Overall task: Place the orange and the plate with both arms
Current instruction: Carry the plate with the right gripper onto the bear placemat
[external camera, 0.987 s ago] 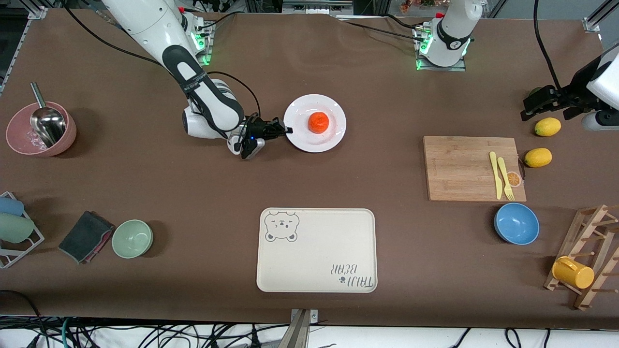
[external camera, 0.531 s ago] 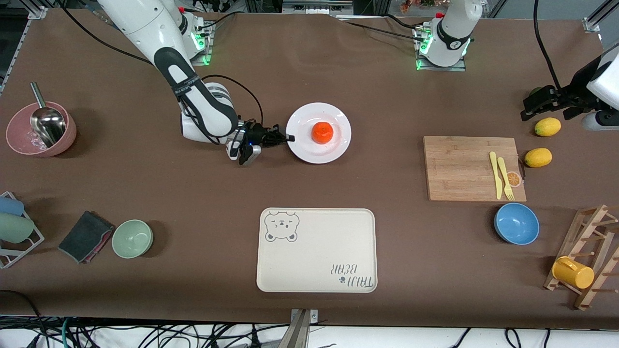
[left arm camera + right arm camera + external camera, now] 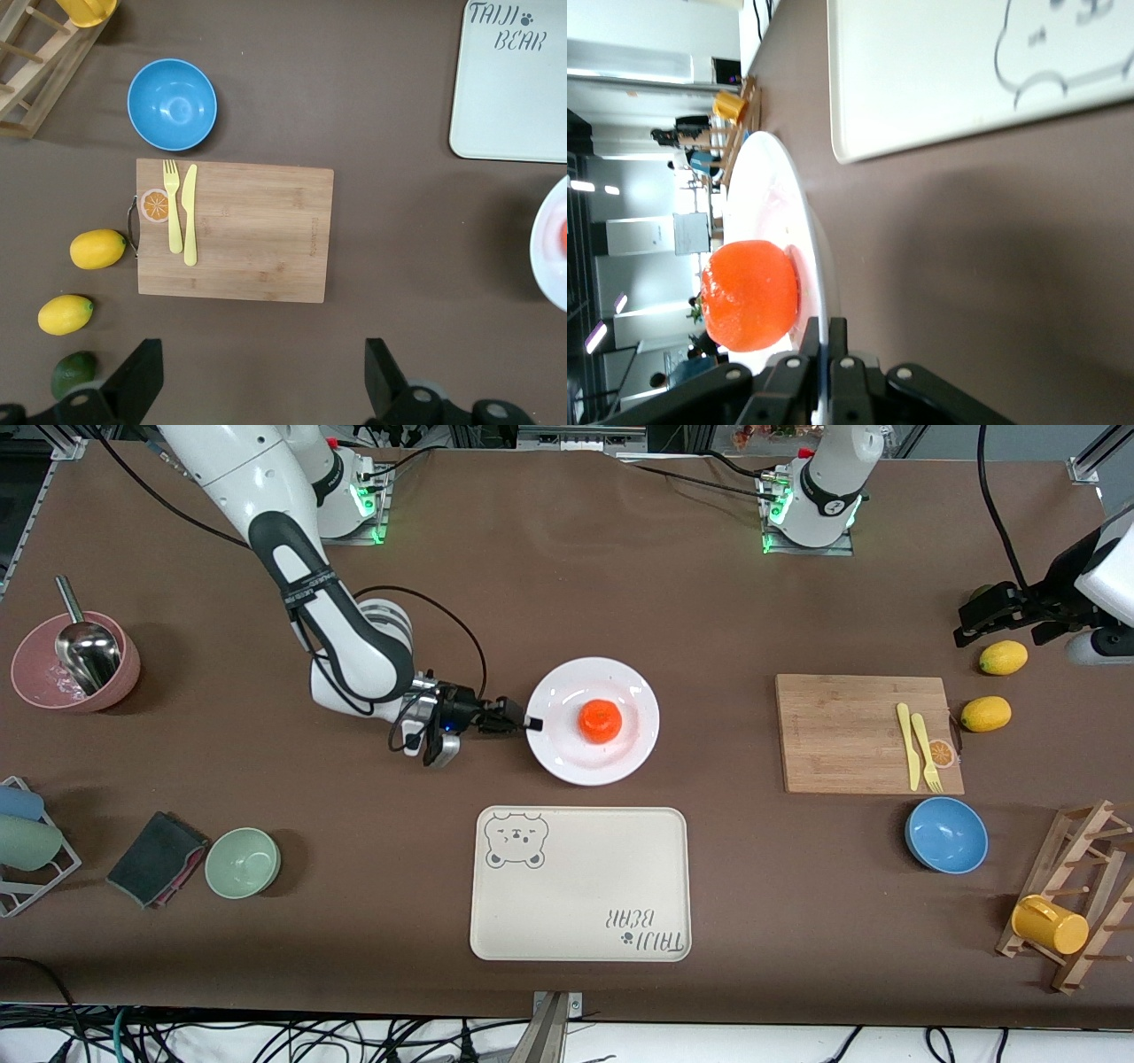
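The orange (image 3: 600, 720) sits in the middle of the white plate (image 3: 633, 755). My right gripper (image 3: 530, 724) is shut on the plate's rim at the side toward the right arm's end and holds the plate up over the table, just short of the beige tray (image 3: 580, 883). In the right wrist view the fingers pinch the thin rim (image 3: 824, 301) with the orange (image 3: 749, 294) beside them. My left gripper (image 3: 973, 618) is open and empty, in the air over the lemons at the left arm's end; its fingers (image 3: 142, 376) spread wide in the left wrist view.
A bamboo cutting board (image 3: 864, 731) with a yellow fork and knife (image 3: 920, 747) lies toward the left arm's end, with two lemons (image 3: 986, 713) beside it and a blue bowl (image 3: 946, 834) nearer the camera. A green bowl (image 3: 243, 862), a cloth (image 3: 156, 857) and a pink bowl (image 3: 75, 661) lie toward the right arm's end.
My right gripper has carried the plate with the orange toward the front camera and the tray. The left arm has not moved.
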